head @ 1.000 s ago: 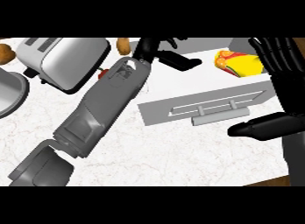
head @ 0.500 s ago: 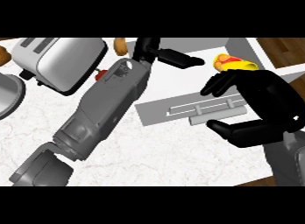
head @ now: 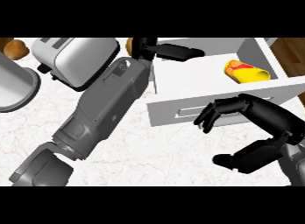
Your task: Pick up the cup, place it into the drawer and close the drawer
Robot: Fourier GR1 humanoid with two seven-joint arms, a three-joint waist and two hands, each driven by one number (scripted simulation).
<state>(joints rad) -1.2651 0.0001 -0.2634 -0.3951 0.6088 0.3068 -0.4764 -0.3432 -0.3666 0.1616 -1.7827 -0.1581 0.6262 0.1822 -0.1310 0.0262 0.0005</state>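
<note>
1. The yellow cup [head: 247, 72] lies on its side inside the open white drawer [head: 194, 78], near its right wall.
2. The right hand [head: 264, 115], fingers curled and holding nothing, is at the drawer's front panel.
3. The left hand [head: 174, 52], fingers straight, is over the drawer's back left corner.

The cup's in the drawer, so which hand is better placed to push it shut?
Right. The black right hand is at the open white drawer's front; the black left hand lies over its far corner. The yellow cup lies inside.
</note>
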